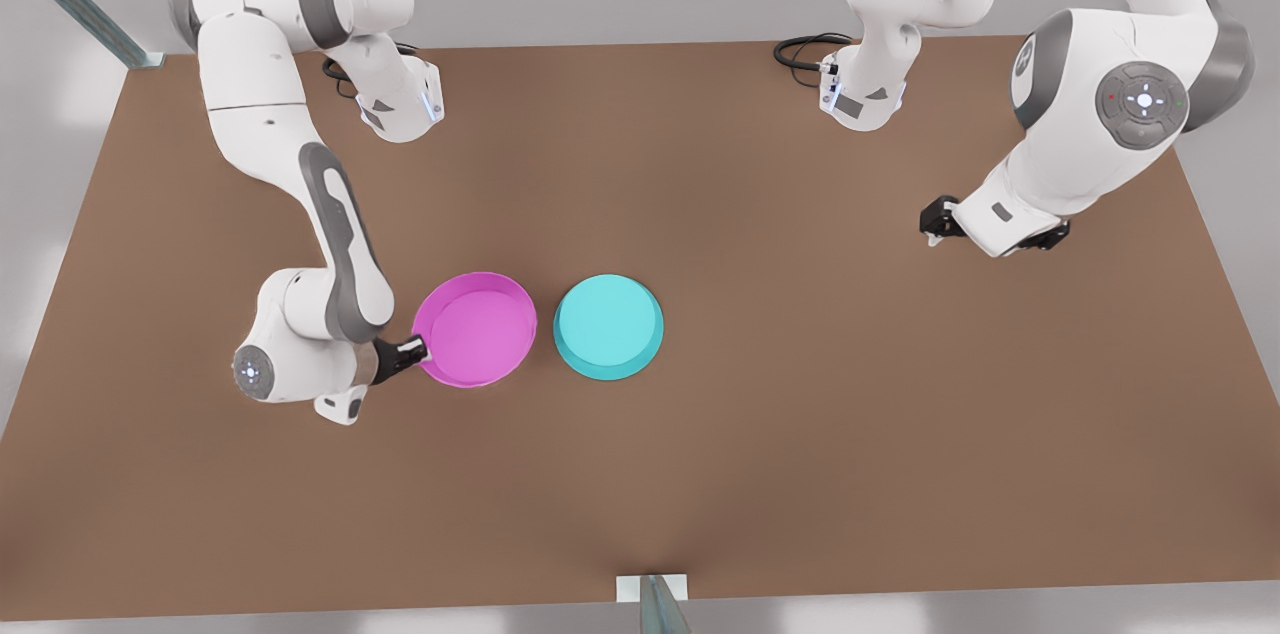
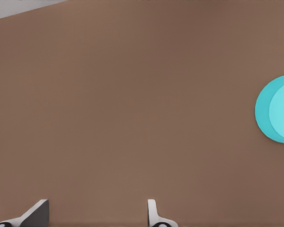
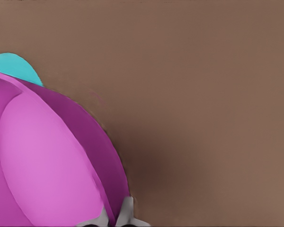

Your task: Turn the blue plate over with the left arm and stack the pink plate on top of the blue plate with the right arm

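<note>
Two arms over a brown counter (image 1: 700,474), two plates between them. Right arm (image 1: 330,244) is the one on the front view's left: its wrist view looks straight onto the pink plate (image 1: 476,329). Left arm (image 1: 1090,104) is on the front view's right, parked well away from both plates and waiting.

Step in hand, by the look of it: stacking. Blue plate (image 1: 608,326) sits flat base up, rim down on the counter, so the flip reads as done. It lies just beyond the pink plate from the right hand (image 1: 415,350), the two plates nearly touching; whether a gap remains can't be told.

Right hand is at the near rim of the pink plate, fingers (image 3: 127,213) closed down narrow with the rim wall between them, one inside and one outside. Looks like a pinch on the rim; plate seems tilted slightly in the front view, but whether it is off the counter can't be told.

Left hand (image 1: 945,219) hangs over bare counter, fingers (image 2: 153,213) spread wide, holding nothing.

Next move probably needs a lift clear of the blue plate's height, then a carry over it, kept level.

Pink plate sits open side up with nothing in it.
</note>
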{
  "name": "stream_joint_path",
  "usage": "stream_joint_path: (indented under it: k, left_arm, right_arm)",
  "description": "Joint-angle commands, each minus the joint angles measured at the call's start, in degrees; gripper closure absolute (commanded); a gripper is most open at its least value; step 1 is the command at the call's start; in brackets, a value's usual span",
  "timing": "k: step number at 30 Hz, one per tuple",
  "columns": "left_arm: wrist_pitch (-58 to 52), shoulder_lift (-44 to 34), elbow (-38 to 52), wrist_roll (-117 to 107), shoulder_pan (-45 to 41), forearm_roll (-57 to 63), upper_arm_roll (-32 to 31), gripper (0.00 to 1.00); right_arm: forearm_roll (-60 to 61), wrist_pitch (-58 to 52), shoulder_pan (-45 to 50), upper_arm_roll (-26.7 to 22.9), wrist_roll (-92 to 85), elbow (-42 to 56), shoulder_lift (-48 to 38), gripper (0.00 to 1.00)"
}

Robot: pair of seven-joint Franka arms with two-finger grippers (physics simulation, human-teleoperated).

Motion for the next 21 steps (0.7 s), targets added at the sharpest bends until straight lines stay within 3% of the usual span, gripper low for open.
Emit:
stream_joint_path:
  k: [1, 5, 21]
  left_arm:
    - [0.0, 0.0, 0.0, 0.0, 0.0, 0.0, 0.0, 0.00]
    - [0.1, 0.0, 0.1, -0.1, 0.0, 0.0, 0.0, 0.00]
    - [0.3, 0.0, 0.1, -0.3, 0.0, -0.1, 0.0, 0.00]
  right_arm:
    - [0.1, 0.0, 0.5, 0.1, 1.0, 0.0, 0.0, 0.79]
    - [1.4, 0.0, 2.9, 3.7, 10.4, 0.9, 0.2, 0.79]
    - [4.1, 1.1, 13.4, 3.7, 23.6, 5.4, 3.7, 0.79]
